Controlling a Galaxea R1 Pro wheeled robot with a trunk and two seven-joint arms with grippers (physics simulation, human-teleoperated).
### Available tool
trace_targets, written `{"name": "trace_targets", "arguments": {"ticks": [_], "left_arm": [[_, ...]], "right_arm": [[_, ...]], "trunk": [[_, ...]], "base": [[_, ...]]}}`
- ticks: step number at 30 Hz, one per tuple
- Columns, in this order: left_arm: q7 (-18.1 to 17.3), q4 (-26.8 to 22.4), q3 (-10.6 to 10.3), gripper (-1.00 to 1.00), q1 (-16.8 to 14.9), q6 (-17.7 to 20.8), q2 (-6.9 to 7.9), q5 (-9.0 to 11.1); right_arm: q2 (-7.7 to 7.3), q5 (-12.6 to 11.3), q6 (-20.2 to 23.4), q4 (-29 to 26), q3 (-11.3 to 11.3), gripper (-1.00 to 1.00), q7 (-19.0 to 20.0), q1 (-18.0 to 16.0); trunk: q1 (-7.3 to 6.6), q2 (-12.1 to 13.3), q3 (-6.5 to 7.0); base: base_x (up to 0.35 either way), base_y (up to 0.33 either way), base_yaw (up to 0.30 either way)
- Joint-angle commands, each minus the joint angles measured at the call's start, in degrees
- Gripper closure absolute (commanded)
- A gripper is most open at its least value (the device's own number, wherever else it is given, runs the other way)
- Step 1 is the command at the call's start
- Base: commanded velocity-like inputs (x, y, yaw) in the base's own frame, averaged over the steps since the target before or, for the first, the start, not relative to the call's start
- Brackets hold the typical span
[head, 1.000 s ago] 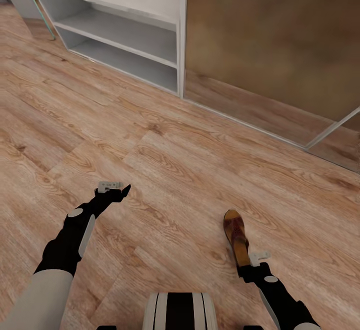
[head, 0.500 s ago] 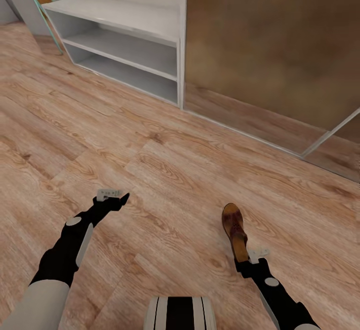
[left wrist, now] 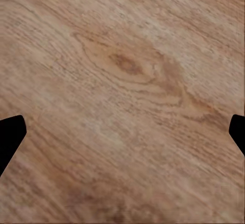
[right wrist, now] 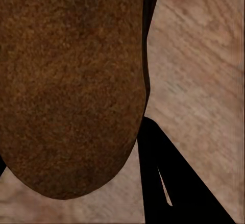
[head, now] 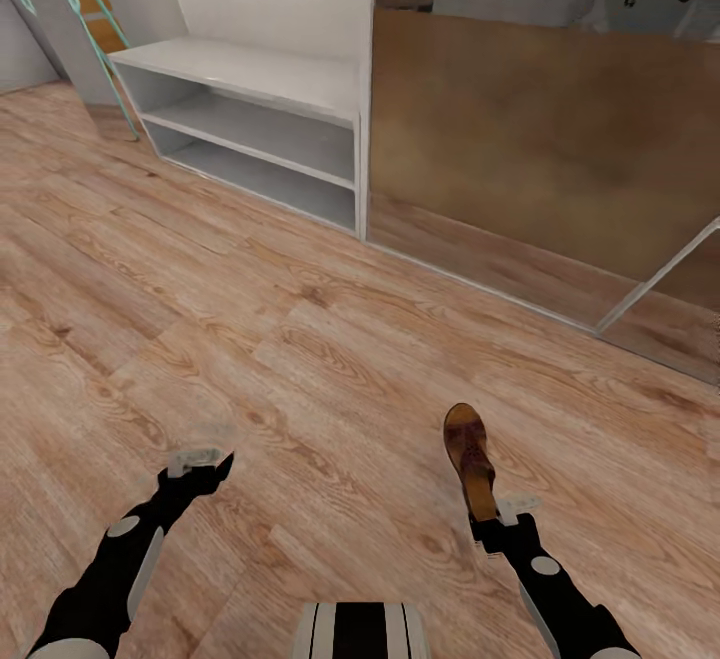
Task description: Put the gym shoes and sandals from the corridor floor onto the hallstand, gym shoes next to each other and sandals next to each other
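One dark brown sandal (head: pixel 468 451) hangs above the corridor floor (head: pixel 300 359) at the lower right of the head view, toe pointing away, with my right gripper (head: pixel 492 517) shut on its heel end. The right wrist view has its brown sole (right wrist: pixel 71 81) close up, with one black finger (right wrist: pixel 168 178) beside it. My left gripper (head: pixel 205 463) is at the lower left, open over bare planks; its two fingertips (left wrist: pixel 10 132) stand wide apart with nothing between them. The hallstand (head: pixel 250 74) stands at the upper left, its bench top and two low shelves bare.
A large brown glossy panel with a pale frame (head: pixel 540 129) runs along the wall right of the hallstand. A teal-framed object (head: pixel 95 9) leans at the far left. My base (head: pixel 362 631) is at the bottom edge. Open floor lies between me and the hallstand.
The camera has tilted up, so more of the hallstand and the wall behind it is in view. My left arm has drawn back toward my body. The right gripper still holds the sandal.
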Motion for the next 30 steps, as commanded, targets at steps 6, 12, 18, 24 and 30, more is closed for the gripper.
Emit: {"name": "trace_targets", "arguments": {"ticks": [6, 12, 18, 24, 30], "left_arm": [[3.07, 4.87, 0.50, -1.00, 3.59, -5.34, -0.15, -0.15], [4.91, 10.13, 0.49, -1.00, 7.46, -13.41, -0.29, -0.08], [5.14, 18.20, 0.65, -1.00, 8.54, -20.78, -0.11, 0.06], [5.11, 21.76, 0.67, -1.00, 10.32, -24.52, -0.03, 0.10], [5.14, 21.79, 0.69, -1.00, 12.68, -25.00, 0.11, 0.25]], "right_arm": [[-0.36, 0.43, -4.16, -0.01, -0.40, 1.00, 0.18, 0.01], [-0.60, 0.55, -5.05, 0.63, -0.41, 1.00, 0.15, 0.46], [-2.20, 0.46, -8.05, 1.14, -0.42, 1.00, 0.13, 4.11], [-3.02, 0.41, -16.95, 2.45, -2.00, 1.00, 0.10, 9.43], [-3.18, 0.39, -19.74, 5.55, -9.15, 1.00, 0.35, 11.27]], "trunk": [[-0.16, 0.07, 1.85], [-0.32, 0.15, 3.72], [-0.47, 0.23, 5.59], [-0.62, 0.31, 7.46], [-0.78, 0.39, 9.33]], "base": [[0.000, 0.000, 0.000], [0.000, 0.000, 0.000], [0.000, 0.000, 0.000], [0.000, 0.000, 0.000], [0.000, 0.000, 0.000]]}}
